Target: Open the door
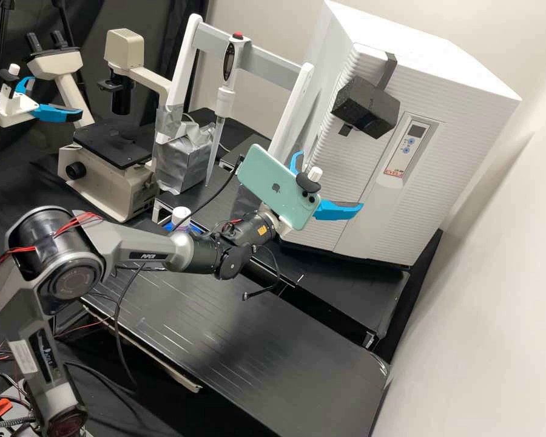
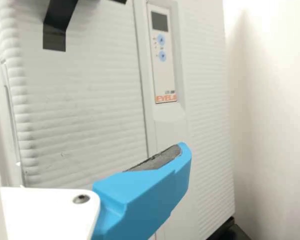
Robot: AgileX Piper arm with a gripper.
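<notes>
Arm (image 1: 70, 273) rises from about 7 o'clock in high view, elbow bent, forearm out toward 3 o'clock above the counter (image 1: 267, 340). Claw (image 1: 329, 181) at its end: fingers spread wide, empty. White cabinet door (image 1: 358, 176) just beyond claw, 1–2 o'clock; contact unclear. Dark block (image 1: 367, 106) on door, 1 o'clock from claw. Control panel (image 1: 409, 145), 2 o'clock.

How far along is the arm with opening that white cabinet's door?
Nothing looks finished: the door appears closed, lying flush along its seam near the control panel. The open hand is empty by the cabinet, apart from the dark block on the door. Probably left: take hold of the block or the door's edge, then swing the door open.
</notes>
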